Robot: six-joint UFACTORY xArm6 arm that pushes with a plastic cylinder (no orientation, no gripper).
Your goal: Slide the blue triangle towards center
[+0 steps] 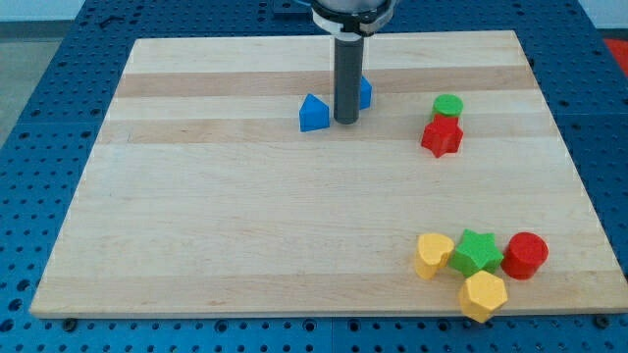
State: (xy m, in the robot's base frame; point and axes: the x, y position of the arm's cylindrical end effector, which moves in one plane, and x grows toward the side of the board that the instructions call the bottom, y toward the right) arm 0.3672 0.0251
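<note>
The picture is bright and even all over. The light seems to come from above, since the shadows are small and soft. A thin dark shadow sits right under my tip (345,122) on the wooden board (245,235). The blocks have only faint shadows at their bases. No strong glare shows on the wood. Most things look sharp, though the far edge looks maybe a little soft.

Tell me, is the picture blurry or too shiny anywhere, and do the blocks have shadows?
In the camera view everything looks sharp, with no strong glare on the wooden board. Light is soft and even: the blue triangle and my tip cast only faint, short shadows. The rod hides part of another blue block.
</note>
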